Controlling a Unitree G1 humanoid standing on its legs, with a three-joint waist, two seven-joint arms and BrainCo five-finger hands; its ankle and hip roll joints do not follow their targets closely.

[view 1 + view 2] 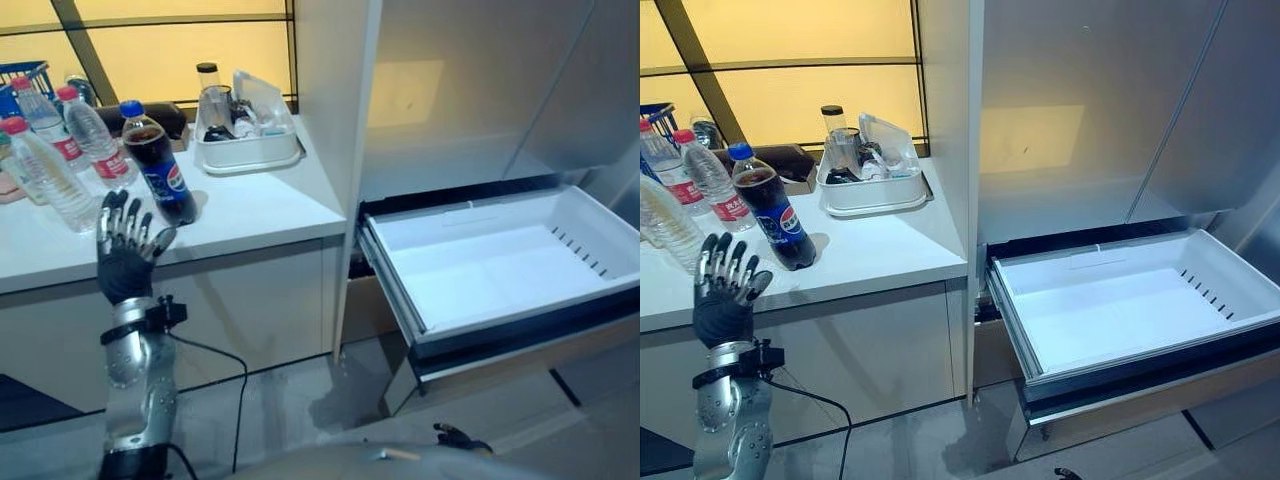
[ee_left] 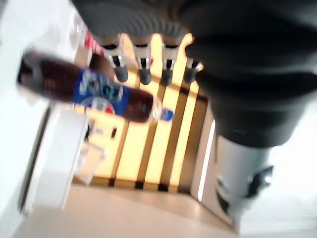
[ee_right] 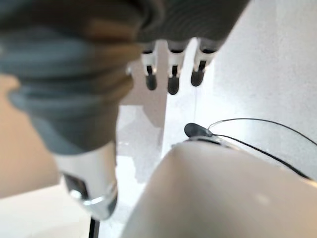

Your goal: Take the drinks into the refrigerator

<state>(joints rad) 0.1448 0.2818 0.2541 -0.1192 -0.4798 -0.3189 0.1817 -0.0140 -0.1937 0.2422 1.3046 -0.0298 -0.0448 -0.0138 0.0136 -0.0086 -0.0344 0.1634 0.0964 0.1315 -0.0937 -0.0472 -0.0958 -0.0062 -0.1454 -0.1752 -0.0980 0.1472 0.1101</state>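
In the left eye view, the left hand (image 1: 125,245) is raised in front of the white counter (image 1: 250,215), with its fingers straight and spread, holding nothing. A cola bottle (image 1: 158,165) with a blue cap stands upright on the counter just beyond the fingertips, apart from them. Three clear water bottles (image 1: 45,160) with red caps stand beside it, further to the robot's left. A white tray (image 1: 250,150) with a blender jar and other small items sits behind, near the window. To the right, the refrigerator drawer (image 1: 500,265) is pulled out and open (its inside is white and bare).

The right eye view shows the same scene.

In the left wrist view, the fingers (image 2: 143,69) are straight and apart, and the cola bottle shows past them, not touched.

In the right wrist view, the right hand (image 3: 171,74) hangs over the floor with relaxed fingers, holding nothing.
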